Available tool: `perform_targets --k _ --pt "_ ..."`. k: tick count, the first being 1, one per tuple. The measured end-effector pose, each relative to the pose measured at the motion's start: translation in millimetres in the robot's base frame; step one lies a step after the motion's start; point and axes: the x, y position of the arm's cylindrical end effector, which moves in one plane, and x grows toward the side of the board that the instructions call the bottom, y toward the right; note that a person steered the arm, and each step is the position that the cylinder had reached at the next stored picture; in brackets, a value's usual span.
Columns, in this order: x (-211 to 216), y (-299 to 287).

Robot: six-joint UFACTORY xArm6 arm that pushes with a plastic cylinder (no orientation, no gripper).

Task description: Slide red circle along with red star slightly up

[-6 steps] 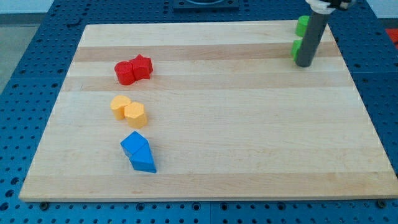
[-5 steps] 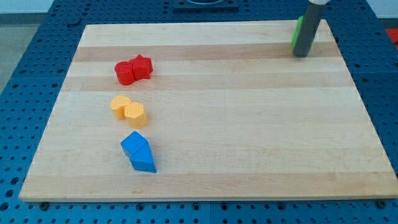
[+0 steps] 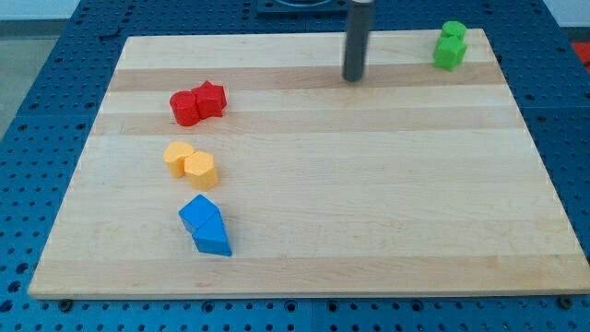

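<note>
The red circle (image 3: 185, 108) and the red star (image 3: 212, 98) sit touching each other on the wooden board (image 3: 369, 184), at the view's upper left, the circle to the left and slightly lower. My tip (image 3: 353, 78) stands near the board's top edge, well to the right of the red star and apart from every block.
Two yellow blocks (image 3: 191, 164) sit together below the red pair. Two blue blocks (image 3: 206, 225) lie below those, near the board's lower left. Two green blocks (image 3: 450, 45) sit at the board's top right corner.
My tip has moved left along the board's top from beside the green blocks to the top centre. The green blocks now show fully. They have moved slightly up; no other block has moved.
</note>
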Motion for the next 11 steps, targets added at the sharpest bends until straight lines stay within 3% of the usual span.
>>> perform_targets --k 1,2,3,4,5,7,8,11 --pt "-21 -70" --pt "-10 -178" --pt "22 -284" --pt "52 -350" --pt "52 -350" --pt "136 -350" --pt "148 -330" --pt "102 -246"
